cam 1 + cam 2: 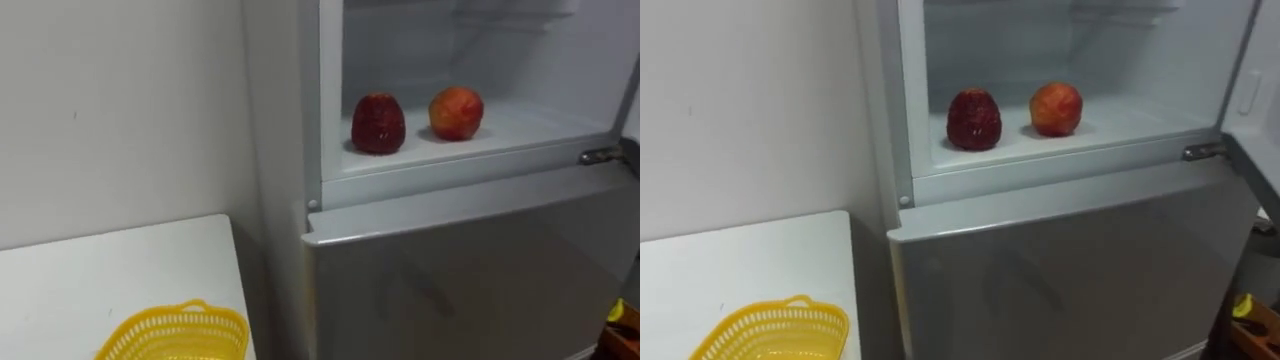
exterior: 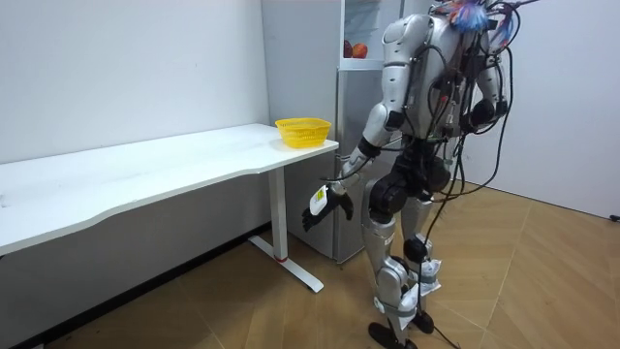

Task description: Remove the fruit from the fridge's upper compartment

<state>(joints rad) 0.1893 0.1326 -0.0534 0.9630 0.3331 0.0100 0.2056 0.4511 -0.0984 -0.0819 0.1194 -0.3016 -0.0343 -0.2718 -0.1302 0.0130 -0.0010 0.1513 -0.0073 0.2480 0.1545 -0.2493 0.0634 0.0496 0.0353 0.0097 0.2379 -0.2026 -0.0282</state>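
Since the upper fridge compartment [image 1: 520,128] stood open with both fruits inside, I'd put the step at pre-reach: nothing retrieved yet. The strawberry [image 1: 378,124] and apple [image 1: 456,112] sat on the compartment floor near its front lip, strawberry at 9 o'clock of the apple, close but apart. The lower fridge door [image 1: 470,270] was shut. The yellow basket [image 1: 175,335] sat at the end of the bench [image 1: 100,280], at 7 o'clock of the fruit.

The robot stood facing the fridge, just beside the bench end. Its left hand [image 2: 325,204] hung low by the thigh, well below the shelf, with nothing seen in it. The fingers were spread.

Next move, as I judged it:
- raise a hand to shelf height
- go in over the lip
- wrap the fingers round one fruit (the strawberry sat on the bench side)
- lift it clear without clipping the lip or nudging the other fruit
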